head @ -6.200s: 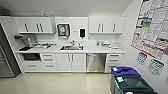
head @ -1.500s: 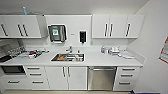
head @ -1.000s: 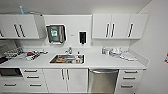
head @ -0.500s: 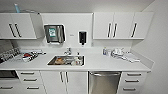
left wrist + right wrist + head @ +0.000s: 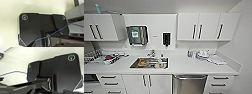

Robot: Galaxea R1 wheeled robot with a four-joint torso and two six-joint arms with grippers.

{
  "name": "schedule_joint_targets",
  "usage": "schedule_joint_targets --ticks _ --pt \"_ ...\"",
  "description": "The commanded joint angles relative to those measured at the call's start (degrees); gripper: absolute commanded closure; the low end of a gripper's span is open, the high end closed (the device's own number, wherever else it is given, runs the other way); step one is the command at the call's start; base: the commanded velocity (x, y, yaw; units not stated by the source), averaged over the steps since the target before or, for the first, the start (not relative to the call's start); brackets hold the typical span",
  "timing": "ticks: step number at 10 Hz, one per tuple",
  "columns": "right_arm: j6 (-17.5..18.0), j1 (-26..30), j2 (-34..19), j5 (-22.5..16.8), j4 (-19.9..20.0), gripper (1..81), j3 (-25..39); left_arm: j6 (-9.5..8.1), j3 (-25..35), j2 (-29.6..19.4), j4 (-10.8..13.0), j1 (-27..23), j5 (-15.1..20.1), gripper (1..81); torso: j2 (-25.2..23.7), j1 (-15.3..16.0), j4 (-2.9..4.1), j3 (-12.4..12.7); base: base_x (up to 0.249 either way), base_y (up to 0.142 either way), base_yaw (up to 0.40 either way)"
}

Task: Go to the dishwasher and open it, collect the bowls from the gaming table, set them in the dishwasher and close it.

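Head view has the dishwasher (image 5: 189, 84) shut below the tabletop (image 5: 184, 66), right of the sink (image 5: 149, 63); its stiff, probably heavy door wants grasping by the top bar handle (image 5: 190, 77); either hand's opening I cannot tell.

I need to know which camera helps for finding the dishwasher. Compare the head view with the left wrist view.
Head view alone: the closed dishwasher under the white counter, right of the sink, with wall cabinets above. Left wrist view alone: a thin blue cable across the robot's own dark plate, against a pale surface. Shared: I can match nothing between the two views.
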Motion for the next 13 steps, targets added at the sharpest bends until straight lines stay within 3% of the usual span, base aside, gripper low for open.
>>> schedule_joint_targets --ticks 1,4,13 --pt "-0.1 2.2 -1.0 -4.0 0.1 1.0 1.1 0.08 0.7 -1.0 0.4 -2.0 3.0 1.0 0.0 0.0 0.00 0.0 0.157 0.000 0.000" --pt "-0.1 2.5 -1.0 -4.0 0.1 1.0 1.2 0.08 0.7 -1.0 0.4 -2.0 3.0 1.0 0.0 0.0 0.00 0.0 0.155 0.000 0.000" --pt "-0.1 2.5 -1.1 -4.0 0.2 1.0 1.1 -0.01 0.7 -1.0 0.4 -2.0 3.1 1.0 0.0 0.0 0.00 0.0 0.127 -0.063 0.000"
